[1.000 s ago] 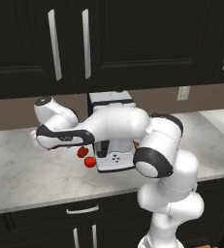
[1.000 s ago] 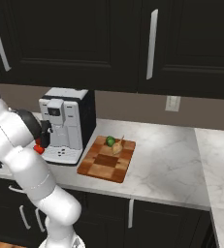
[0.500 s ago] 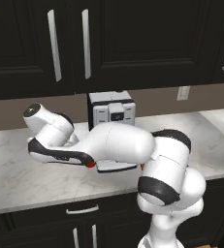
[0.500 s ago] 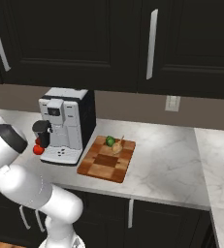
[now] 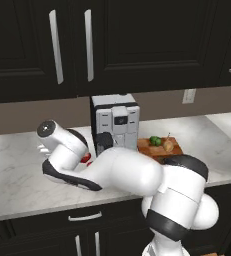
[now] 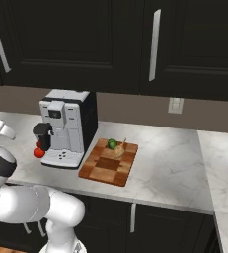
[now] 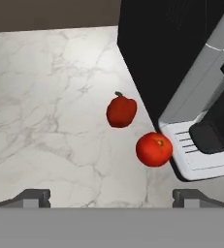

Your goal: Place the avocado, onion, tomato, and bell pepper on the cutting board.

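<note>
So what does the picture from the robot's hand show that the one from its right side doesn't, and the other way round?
The hand view alone shows the whole bell pepper, lying on the marble just apart from the tomato, with the open fingers above them. The right base view alone shows the cutting board with the avocado and onion on it. Both show the tomato, the coffee machine beside it and the marble counter.

The arm has swung right and lower across the frame, uncovering the cutting board at right center.
</note>
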Available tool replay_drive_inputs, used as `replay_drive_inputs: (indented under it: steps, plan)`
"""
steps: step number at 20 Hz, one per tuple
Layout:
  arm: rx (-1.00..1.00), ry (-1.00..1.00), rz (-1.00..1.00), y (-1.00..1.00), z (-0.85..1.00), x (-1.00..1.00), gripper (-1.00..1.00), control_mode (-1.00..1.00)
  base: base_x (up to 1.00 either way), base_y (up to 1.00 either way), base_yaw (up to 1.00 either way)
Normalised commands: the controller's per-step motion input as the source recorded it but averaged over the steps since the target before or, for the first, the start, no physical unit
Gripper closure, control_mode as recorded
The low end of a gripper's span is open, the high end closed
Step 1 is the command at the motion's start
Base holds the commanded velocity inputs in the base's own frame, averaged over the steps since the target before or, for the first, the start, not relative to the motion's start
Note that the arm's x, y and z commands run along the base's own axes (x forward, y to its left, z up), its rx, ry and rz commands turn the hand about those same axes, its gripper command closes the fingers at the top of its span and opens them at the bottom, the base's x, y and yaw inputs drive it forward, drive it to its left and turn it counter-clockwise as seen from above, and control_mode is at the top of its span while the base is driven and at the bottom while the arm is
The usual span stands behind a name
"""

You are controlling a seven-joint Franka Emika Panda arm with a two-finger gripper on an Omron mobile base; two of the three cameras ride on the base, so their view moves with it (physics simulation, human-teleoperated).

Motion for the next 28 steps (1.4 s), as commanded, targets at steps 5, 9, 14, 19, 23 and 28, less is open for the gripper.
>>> replay_drive_inputs:
  steps: [5,9,14,19,23,28]
  plan:
    - [0.0,0.0,-0.01,-0.09,0.0,0.46,-1.0,-1.0,0.0,0.0,0.0]
    - [0.0,0.07,-0.05,0.0,0.0,0.36,-1.0,-1.0,0.0,0.0,0.0]
    - [-0.01,0.14,-0.04,0.0,0.0,0.16,-1.0,-1.0,0.0,0.0,0.0]
    - [-0.04,0.17,0.0,0.0,0.0,0.01,-1.0,-1.0,0.0,0.0,0.0]
    - [-0.05,0.06,-0.02,-0.02,-0.04,0.04,-1.0,-1.0,0.0,0.0,0.0]
    - [-0.04,0.0,-0.02,-0.04,-0.09,0.08,-1.0,-1.0,0.0,0.0,0.0]
